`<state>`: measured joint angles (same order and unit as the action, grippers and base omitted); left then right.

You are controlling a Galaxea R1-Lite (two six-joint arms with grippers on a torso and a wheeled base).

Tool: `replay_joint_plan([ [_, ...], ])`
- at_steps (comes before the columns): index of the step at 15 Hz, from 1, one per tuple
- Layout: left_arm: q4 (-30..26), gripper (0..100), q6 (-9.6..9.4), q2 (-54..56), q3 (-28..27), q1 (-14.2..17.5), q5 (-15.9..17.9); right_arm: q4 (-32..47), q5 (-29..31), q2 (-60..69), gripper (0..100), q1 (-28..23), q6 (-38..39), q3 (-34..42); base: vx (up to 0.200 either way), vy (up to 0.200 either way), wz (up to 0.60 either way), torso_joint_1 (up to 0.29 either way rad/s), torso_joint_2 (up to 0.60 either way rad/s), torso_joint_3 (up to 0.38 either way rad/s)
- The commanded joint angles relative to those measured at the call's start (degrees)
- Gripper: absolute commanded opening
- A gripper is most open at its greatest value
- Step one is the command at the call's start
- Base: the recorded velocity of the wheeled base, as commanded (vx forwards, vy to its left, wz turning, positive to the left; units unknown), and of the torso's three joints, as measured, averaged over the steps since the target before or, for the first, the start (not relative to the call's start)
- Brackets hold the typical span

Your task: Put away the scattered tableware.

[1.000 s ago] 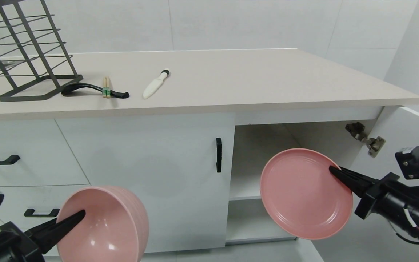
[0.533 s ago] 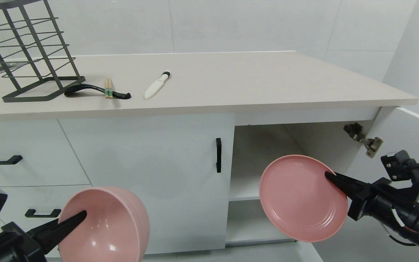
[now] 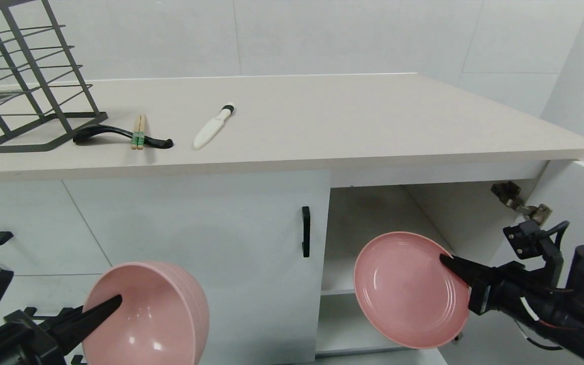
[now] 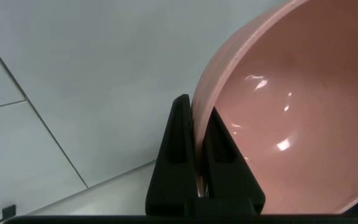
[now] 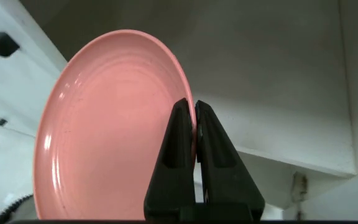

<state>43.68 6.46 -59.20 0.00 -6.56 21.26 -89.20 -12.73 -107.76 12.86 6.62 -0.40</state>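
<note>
Right hand [image 3: 445, 259] pinches the round pink plate [image 3: 403, 291] at its rim, left hand [image 3: 115, 302] the deep pink bowl [image 3: 157, 317] likewise — both apparently plastic: light, rigid, probably slippery.

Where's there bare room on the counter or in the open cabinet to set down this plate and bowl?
The countertop is bare from the white knife to its right edge. Inside the open cabinet, both shelves look bare where visible, though the plate in the right claw hides part. Crowded at the counter's left end: rack, black ladle and chopsticks sit close together.
</note>
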Motion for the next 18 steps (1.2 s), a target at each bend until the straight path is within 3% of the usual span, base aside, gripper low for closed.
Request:
replay_joint_plan([
  [1,0.09,0,-0.04,0.14,0.00,-0.12,0.01,-0.80,0.42,-4.91,0,-1.79,1.55,-3.46,0.000,0.000,0.00,0.000,0.00,0.000],
  [5,-0.88,0,-0.40,0.31,0.00,-0.21,0.10,-0.80,0.42,-9.48,0,-2.05,3.22,-7.60,0.000,0.000,0.00,0.000,0.00,0.000],
  [9,-3.34,0,-3.38,0.40,0.00,-0.30,0.10,-0.80,0.51,-18.97,0,-2.05,3.31,-13.40,0.000,0.000,0.00,0.000,0.00,0.000],
  [11,-3.51,0,-3.38,0.66,0.00,-0.30,0.10,-0.80,0.51,-23.10,0,-2.05,3.40,-16.30,0.000,0.000,0.00,0.000,0.00,0.000],
  [14,-3.60,0,-3.30,1.10,0.00,-0.74,0.18,-0.80,0.51,-25.65,0,-1.52,4.98,-20.87,0.200,0.000,0.00,0.001,0.00,0.006],
  [18,-6.06,0,-3.21,4.35,0.00,-3.02,0.18,-0.80,0.51,-27.41,0,-1.00,7.88,-23.33,0.000,0.000,0.00,0.000,0.00,0.000],
])
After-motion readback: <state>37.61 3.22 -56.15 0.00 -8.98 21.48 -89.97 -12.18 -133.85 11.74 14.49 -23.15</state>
